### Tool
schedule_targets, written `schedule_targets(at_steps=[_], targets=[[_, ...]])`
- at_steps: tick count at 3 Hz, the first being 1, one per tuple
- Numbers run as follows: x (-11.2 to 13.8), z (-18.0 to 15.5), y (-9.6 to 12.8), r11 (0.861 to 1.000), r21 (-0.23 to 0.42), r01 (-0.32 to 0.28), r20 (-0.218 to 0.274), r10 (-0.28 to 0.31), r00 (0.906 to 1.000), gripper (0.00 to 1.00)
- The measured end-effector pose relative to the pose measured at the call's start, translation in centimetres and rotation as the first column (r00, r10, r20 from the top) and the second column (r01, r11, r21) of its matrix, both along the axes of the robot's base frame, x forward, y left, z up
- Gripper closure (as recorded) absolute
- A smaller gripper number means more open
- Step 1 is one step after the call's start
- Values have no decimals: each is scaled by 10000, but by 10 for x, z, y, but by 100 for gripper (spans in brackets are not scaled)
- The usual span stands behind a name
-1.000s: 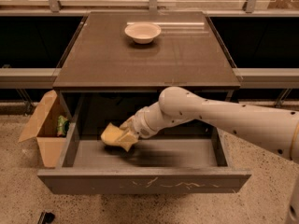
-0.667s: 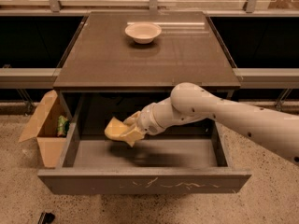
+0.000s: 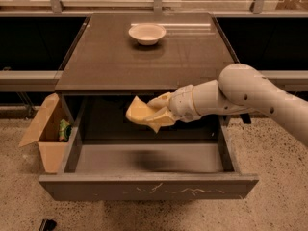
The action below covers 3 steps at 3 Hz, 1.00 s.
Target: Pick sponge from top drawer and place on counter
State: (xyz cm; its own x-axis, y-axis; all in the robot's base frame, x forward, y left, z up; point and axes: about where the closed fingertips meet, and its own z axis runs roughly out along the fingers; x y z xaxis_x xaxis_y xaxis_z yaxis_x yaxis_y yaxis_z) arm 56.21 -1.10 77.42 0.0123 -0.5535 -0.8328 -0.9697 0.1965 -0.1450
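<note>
My gripper (image 3: 153, 111) is shut on the pale-yellow sponge (image 3: 137, 111) and holds it in the air above the open top drawer (image 3: 149, 186), just below the front edge of the counter (image 3: 144, 57). The white arm reaches in from the right. The drawer's floor under the sponge is bare and shows a faint shadow. The drawer's front panel bears light scratch marks.
A white bowl (image 3: 147, 33) stands at the back middle of the counter. An open cardboard box (image 3: 45, 134) with a green item inside sits on the floor left of the drawer. A metal railing runs behind the cabinet.
The gripper has lifted the sponge from near the drawer floor up and to the right, to just under the counter's front edge.
</note>
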Motion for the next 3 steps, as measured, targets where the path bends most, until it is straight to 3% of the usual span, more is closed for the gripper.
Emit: schedule_targets(at_steps=[1, 2, 3], targets=[[0, 0, 0, 10000, 0, 0, 0, 0, 10000, 100], [2, 21, -11, 9996, 265, 116, 329, -125, 9994, 100], [1, 79, -37, 9975, 479, 513, 960, -557, 9938, 100]])
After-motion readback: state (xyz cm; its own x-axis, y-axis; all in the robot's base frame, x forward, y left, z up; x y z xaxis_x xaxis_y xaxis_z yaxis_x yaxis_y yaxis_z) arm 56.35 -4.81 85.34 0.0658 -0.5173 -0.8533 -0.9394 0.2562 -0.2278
